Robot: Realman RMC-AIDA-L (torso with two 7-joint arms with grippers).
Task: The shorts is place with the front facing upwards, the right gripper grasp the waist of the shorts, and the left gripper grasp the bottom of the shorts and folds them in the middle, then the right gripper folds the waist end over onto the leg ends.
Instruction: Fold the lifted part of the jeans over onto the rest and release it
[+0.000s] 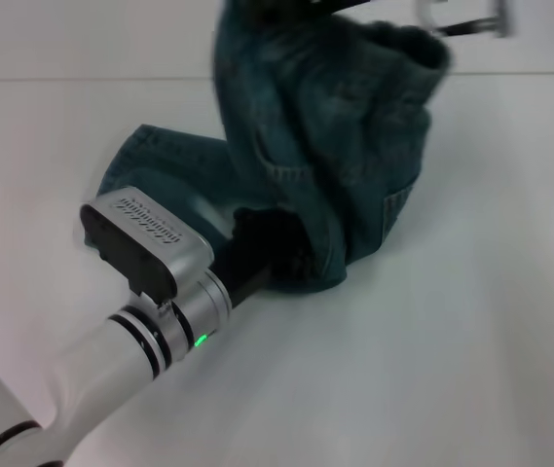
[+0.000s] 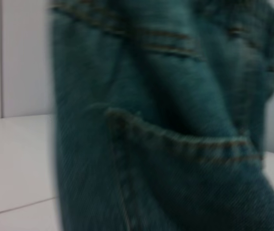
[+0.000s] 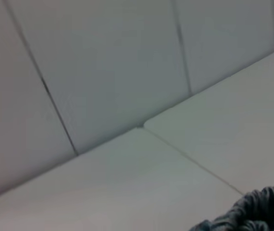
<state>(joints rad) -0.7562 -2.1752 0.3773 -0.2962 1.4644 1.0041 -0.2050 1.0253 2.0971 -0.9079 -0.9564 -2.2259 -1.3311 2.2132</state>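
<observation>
The blue denim shorts (image 1: 325, 126) hang in the air, their waist end raised to the top of the head view while one leg (image 1: 160, 165) still lies on the white table (image 1: 471, 331). At the upper right my right gripper (image 1: 457, 19) holds the waist, mostly beyond the picture's edge. From the lower left my left gripper (image 1: 291, 261) reaches into the leg hem, which bunches around it and hides its fingers. Denim (image 2: 175, 134) with a pocket seam fills the left wrist view. A bit of denim (image 3: 257, 211) shows in a corner of the right wrist view.
The white table extends on all sides of the shorts. A pale panelled wall (image 3: 103, 72) stands behind the table. The left arm's silver wrist (image 1: 174, 321) crosses the lower left of the head view.
</observation>
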